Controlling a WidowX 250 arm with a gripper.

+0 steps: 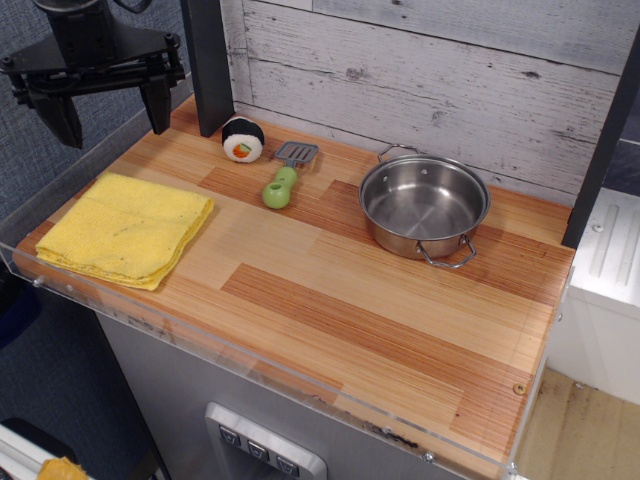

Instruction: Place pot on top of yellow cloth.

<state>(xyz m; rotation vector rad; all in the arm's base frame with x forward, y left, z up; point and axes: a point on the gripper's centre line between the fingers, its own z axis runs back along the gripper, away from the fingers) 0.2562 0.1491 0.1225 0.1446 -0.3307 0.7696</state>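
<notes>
Four items are being listed on the counter (330,300). Pot (424,207): sitting upright at right, well apart from cloth (125,230), which is lying folded at left as the target. Gripper (105,110): being held high at rear left, jaws spread, nothing grasped. Spatula (285,175) and sushi toy (242,138): lying between, unneeded.

Steel pot (424,208) upright, right; yellow cloth (127,228) folded, left.

You see the towel (127,229) at the counter's (330,310) left end, the pot (424,207) far right, the spatula (286,172) and sushi toy (243,138) between, toward the back wall.
</notes>
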